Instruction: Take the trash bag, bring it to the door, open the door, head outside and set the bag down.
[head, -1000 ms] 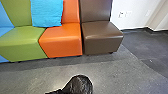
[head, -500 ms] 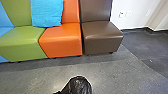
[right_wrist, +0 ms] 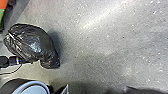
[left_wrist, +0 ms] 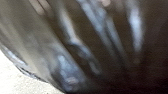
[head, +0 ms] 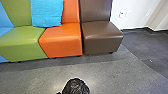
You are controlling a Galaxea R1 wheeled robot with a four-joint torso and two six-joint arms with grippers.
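The black trash bag (head: 76,86) shows at the near edge of the head view, above or on the grey floor (head: 115,72); contact cannot be determined. Its folds appear close up in the left wrist view. In the right wrist view, a dark cylindrical part (right_wrist: 15,60) with a blue band meets the bag's side. Jaw state cannot be told for either the left gripper or the right gripper. Beyond the bag stand green (head: 22,45), orange (head: 61,47) and brown seats (head: 102,37), a blue cloth item (head: 47,12) resting against the backrests.
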